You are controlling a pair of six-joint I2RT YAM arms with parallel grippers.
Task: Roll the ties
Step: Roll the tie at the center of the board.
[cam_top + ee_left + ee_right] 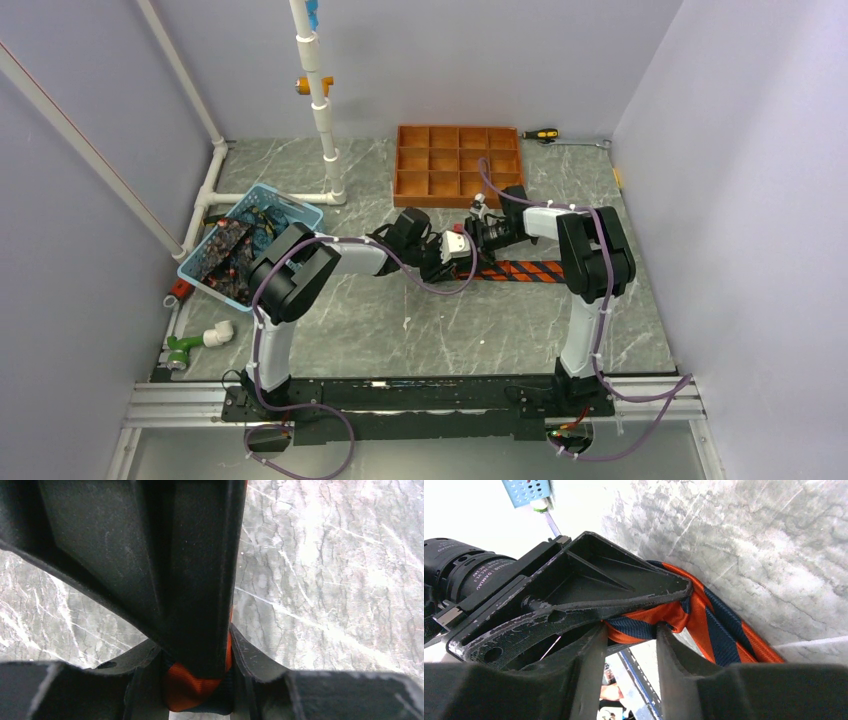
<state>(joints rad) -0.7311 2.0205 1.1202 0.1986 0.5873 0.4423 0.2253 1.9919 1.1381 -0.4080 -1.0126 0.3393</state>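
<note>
An orange and dark striped tie (pixel 525 270) lies flat on the marble table, running right from where the two grippers meet. Its near end is bunched into a small roll (pixel 644 626). My right gripper (pixel 633 630) has both fingertips pressed on that roll. From the opposite side my left gripper (pixel 195 645) is shut on the same orange fabric (pixel 192 687), which fills the gap between its fingers. The two grippers touch tip to tip, left (pixel 456 256) and right (pixel 478 242). A right finger (pixel 190 555) blocks most of the left wrist view. More dark patterned ties (pixel 225 255) lie in a blue basket.
The blue basket (pixel 300 212) stands at the left. An orange-brown gridded tray (pixel 400 160) sits at the back, a screwdriver (pixel 540 133) beside it. White pipes (pixel 322 110) rise at the back left, and a green and white fitting (pixel 195 343) lies near the left front edge.
</note>
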